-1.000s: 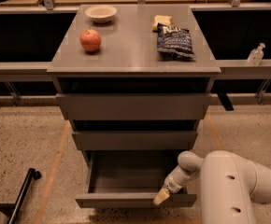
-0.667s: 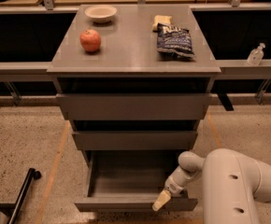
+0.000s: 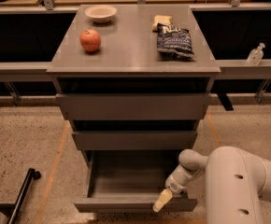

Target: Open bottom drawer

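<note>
The plain grey bottom drawer (image 3: 126, 203) is pulled out, low under the front edge of the flat grey worktop (image 3: 131, 55). The white arm's tan-tipped gripper (image 3: 162, 201) is at the drawer's front panel, below the worktop's front right corner. I cannot tell if it is open or gripping. A round red apple (image 3: 90, 40) sits near the left edge.

The bottom drawer (image 3: 117, 204) is matt grey — painted metal or laminate, hard to tell. The gripper (image 3: 162, 201), at its front lip on the right, looks pale and rubbery, on a smooth white plastic arm (image 3: 240, 183). The chip bag (image 3: 174, 41) is crinkled, glossy.
</note>
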